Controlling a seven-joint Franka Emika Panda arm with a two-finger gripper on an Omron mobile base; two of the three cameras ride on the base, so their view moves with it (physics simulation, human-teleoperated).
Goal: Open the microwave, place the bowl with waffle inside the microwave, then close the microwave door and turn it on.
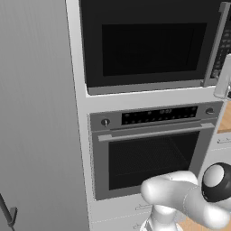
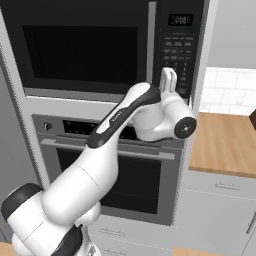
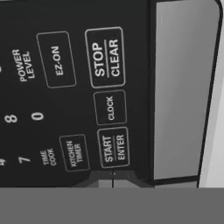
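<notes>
microwave: black body, dark glass window, grey trim along the lower edge. microwave door black, long grey handle bar. keypad black with white lettering and thin white button outlines. oven grey, dark window, black display strip. bench warm wood-brown. wall tiles white. arm white, dark joints.

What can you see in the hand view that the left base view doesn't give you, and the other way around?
Hand view alone: the keypad labels can be read, START ENTER, CLOCK, STOP CLEAR and EZ-ON, with the shut gripper just under START ENTER. Left base view alone: the closed microwave door with its dark window, and the grey oven below. Both share the microwave and its keypad strip.
</notes>
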